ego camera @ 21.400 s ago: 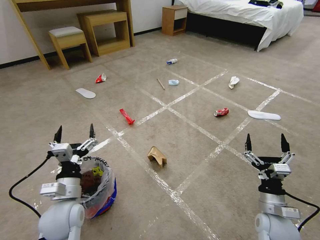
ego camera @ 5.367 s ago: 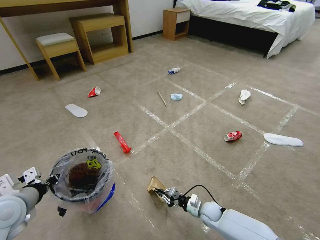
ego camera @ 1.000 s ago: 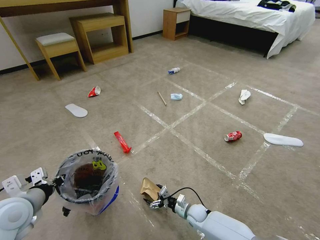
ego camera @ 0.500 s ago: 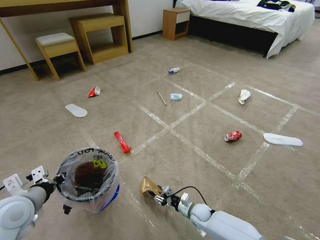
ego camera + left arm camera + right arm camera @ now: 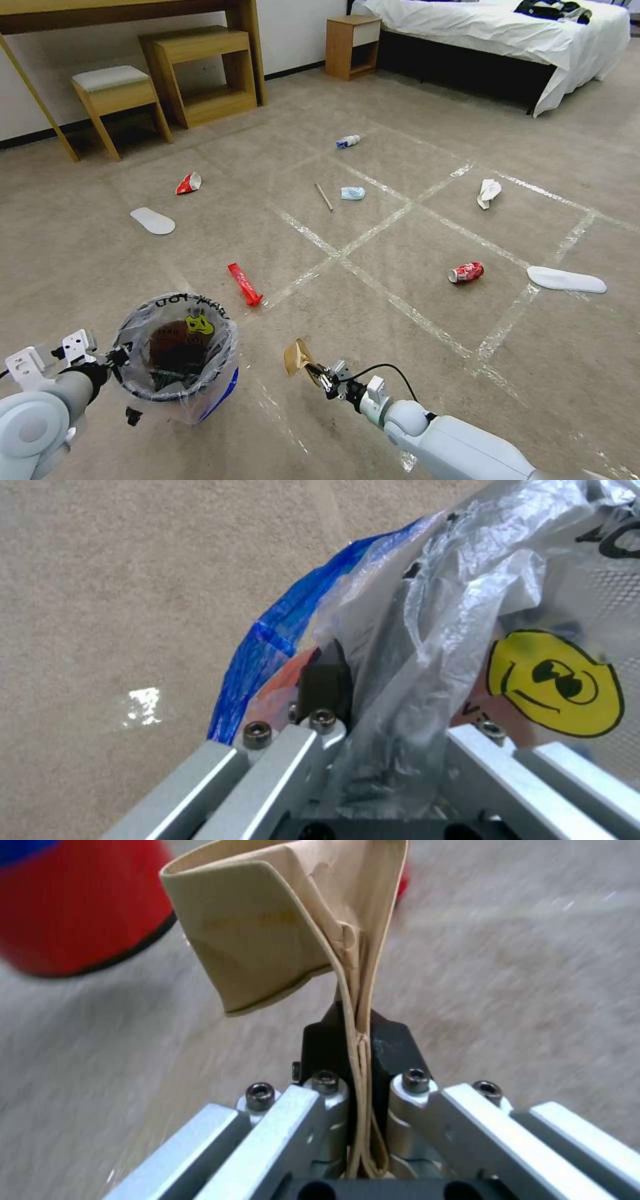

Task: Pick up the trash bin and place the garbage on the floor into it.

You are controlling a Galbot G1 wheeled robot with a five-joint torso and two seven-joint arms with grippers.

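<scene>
Two items are in hand: your left gripper (image 5: 110, 357) is clamped on the bin (image 5: 175, 355) rim, held low at your left. Your right gripper (image 5: 319, 377) pinches the paper bag (image 5: 297, 357), lifted beside the bin, its long axis upright, crumpled end up. Next, carry it over the opening and release.

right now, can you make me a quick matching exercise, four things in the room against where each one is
Things:
1. brown paper bag
2. trash bin
3. crushed red can
4. white-blue bottle

Places:
a. lying on the floor towards the bed
b. rim pinched by the left gripper
c. on the floor beside a white insole
d. clamped in the right gripper

Pairs: 1-d, 2-b, 3-c, 4-a
</scene>
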